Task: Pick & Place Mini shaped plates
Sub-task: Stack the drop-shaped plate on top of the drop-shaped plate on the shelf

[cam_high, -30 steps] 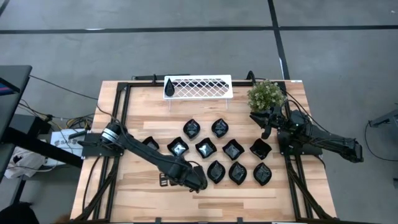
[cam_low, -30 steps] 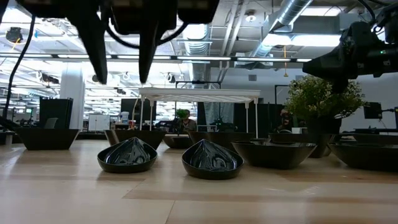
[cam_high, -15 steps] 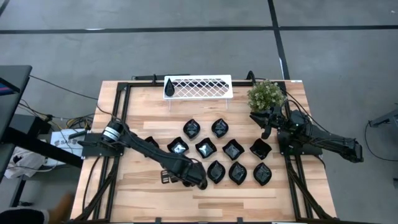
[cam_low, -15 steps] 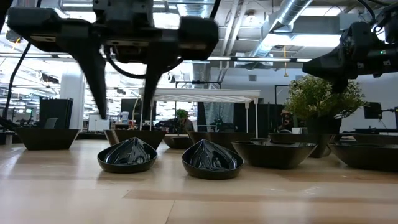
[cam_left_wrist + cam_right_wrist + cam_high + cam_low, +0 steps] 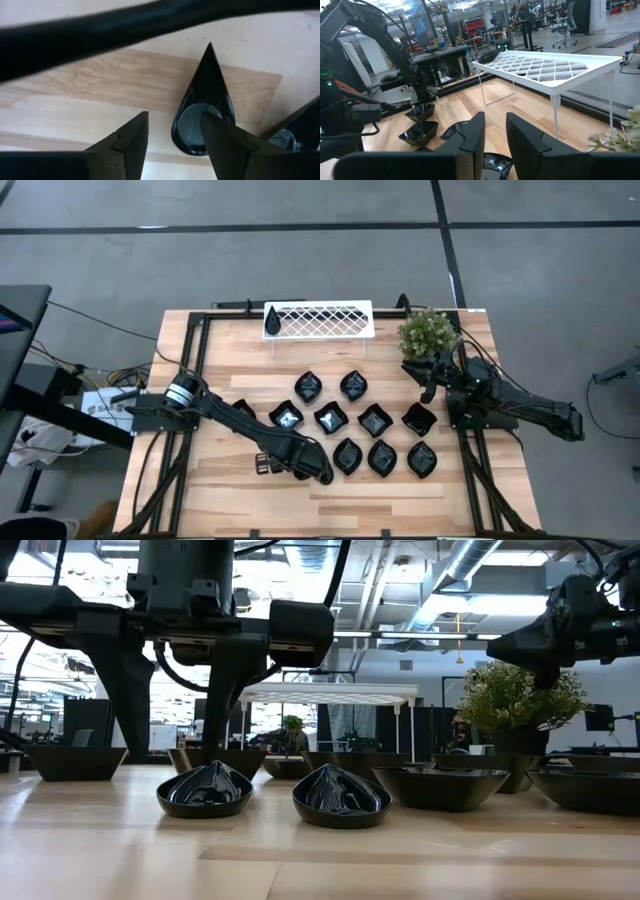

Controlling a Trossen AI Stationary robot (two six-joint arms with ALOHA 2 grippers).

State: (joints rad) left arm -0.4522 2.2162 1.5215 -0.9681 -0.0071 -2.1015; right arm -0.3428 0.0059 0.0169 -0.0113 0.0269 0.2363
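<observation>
Left wrist view: teardrop plate (image 5: 204, 107), glossy black, flat on the table (image 5: 90, 95). It lies just ahead of the left claw (image 5: 172, 137), its round end beside one finger (image 5: 227, 145), its long axis running straight away to a sharp tip.

Left claw: fingers apart, empty, low over the table's near half (image 5: 200, 515) in the high view (image 5: 262, 466); clearly the nearer arm.

Right claw (image 5: 494, 131): narrow gap, nothing held, waiting by the potted plant (image 5: 428, 332).

Remaining plates (image 5: 330, 418): clustered mid-table.

Change: the left claw has sunk from above the plates to nearly table height, opening slightly.
</observation>
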